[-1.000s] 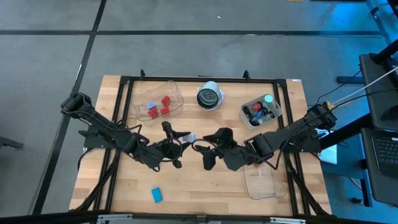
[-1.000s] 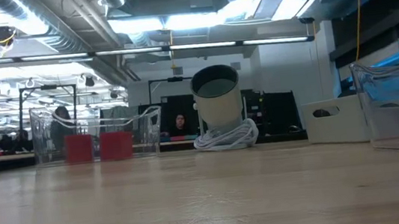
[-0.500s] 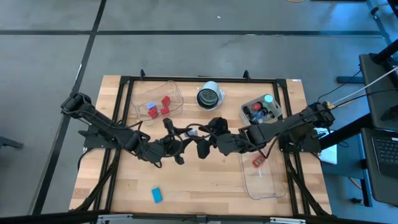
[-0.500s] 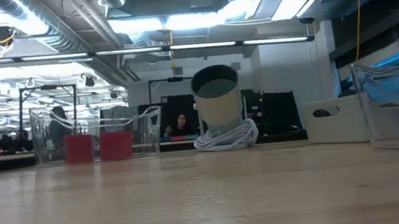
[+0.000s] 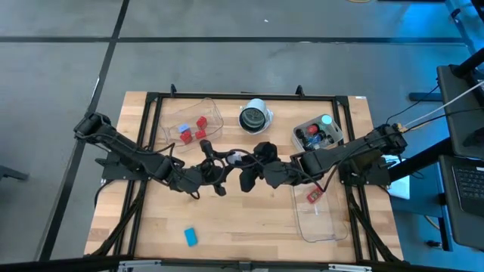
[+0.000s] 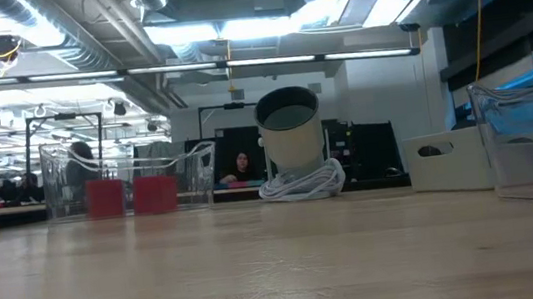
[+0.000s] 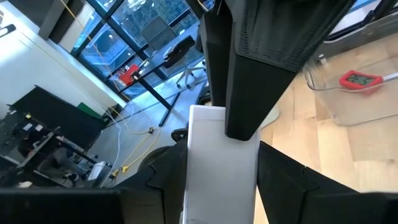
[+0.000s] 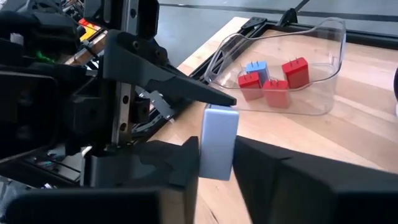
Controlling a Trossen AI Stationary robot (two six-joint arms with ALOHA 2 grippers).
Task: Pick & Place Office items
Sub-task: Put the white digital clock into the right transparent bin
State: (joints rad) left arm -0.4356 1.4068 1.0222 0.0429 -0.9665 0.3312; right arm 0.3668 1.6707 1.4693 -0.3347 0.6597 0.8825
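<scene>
- Both grippers meet over the middle of the wooden table (image 5: 249,219), in the centre of the high view; a white block (image 5: 235,159) sits between them.
- Left gripper (image 5: 219,168): its fingers are pinched on the white block (image 7: 217,165), one on each side. In the left wrist view the block stands up between them at lower centre.
- Right gripper (image 5: 253,168): its fingers are also pressed onto the same block (one dark finger overlaps the block's top in the left wrist view). In the right wrist view the white block (image 8: 218,142) sits at frame centre, between the fingertips (image 8: 180,163).
- Whether the block clears the table cannot be judged from above; it seems to be raised.
- Upper left tray (image 5: 215,110): red and blue blocks (image 8: 270,79) lie inside, well apart from both grippers.
- Lower right tray (image 5: 318,230): a red digital thermometer lies in it, just beside the right arm.
- Upper right bin (image 5: 299,140): mixed small pieces, with a teal cylinder (image 5: 326,120) among them.
- A lone blue block (image 5: 190,236) lies at lower left of the high view, well apart from both grippers.
</scene>
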